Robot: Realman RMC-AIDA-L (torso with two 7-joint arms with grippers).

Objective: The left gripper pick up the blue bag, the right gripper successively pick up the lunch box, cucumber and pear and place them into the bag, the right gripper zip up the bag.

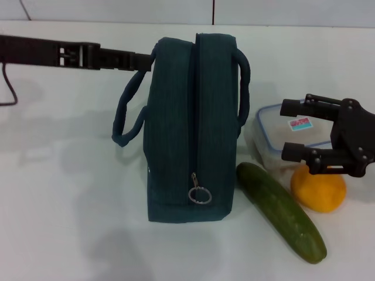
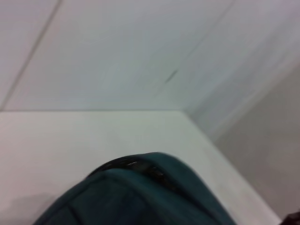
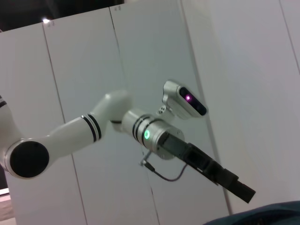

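I see the blue bag standing upright on the white desk, its zipper run open down to the ring pull near the base. My left gripper reaches in level from the left and meets the bag's upper left corner by the near handle; I cannot tell how its jaws stand. My right gripper hovers over the lunch box with its jaws spread wide, holding nothing. The lunch box sits just right of the bag. The pear lies in front of it, partly under the gripper. The cucumber lies diagonally between bag and pear.
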